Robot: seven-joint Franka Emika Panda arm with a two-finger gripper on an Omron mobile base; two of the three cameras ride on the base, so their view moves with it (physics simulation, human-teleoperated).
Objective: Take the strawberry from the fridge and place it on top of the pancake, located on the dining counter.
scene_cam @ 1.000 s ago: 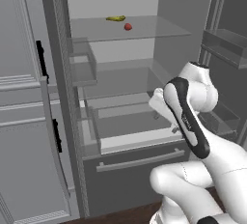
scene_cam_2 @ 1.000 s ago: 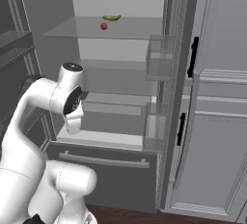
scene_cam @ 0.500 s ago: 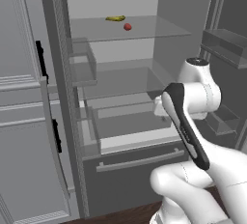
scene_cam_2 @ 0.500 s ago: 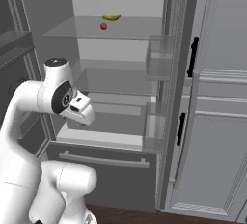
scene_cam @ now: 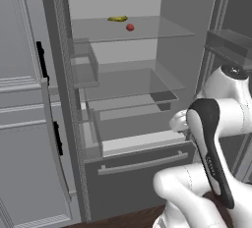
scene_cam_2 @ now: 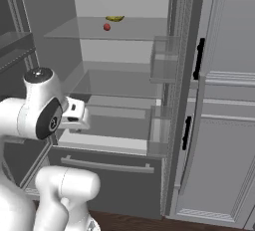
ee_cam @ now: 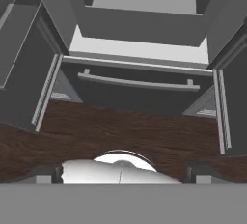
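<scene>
The fridge [scene_cam: 123, 74] stands open in front of me, pale inside with glass shelves. The strawberry [scene_cam: 130, 27] [scene_cam_2: 106, 27], a tiny red fruit, lies on the top glass shelf. My gripper [ee_cam: 123, 175] is open with nothing between its widely spread fingertips [ee_cam: 47, 176]. It looks down at the fridge's lower drawer [ee_cam: 140, 80] and the wooden floor. The hand [scene_cam_2: 74, 113] hangs in front of the lower shelves, far below the strawberry. The pancake and the dining counter are out of view.
A small yellow fruit [scene_cam: 117, 18] lies just behind the strawberry on the same shelf. Open fridge doors with door bins [scene_cam_2: 164, 58] flank the opening on both sides. Light grey panelled cabinets with black handles [scene_cam_2: 199, 58] stand beside the fridge.
The arm has folded back toward the base. Its forearm has turned steeper and the hand has dropped a little lower. The fridge and the fruit have not moved.
</scene>
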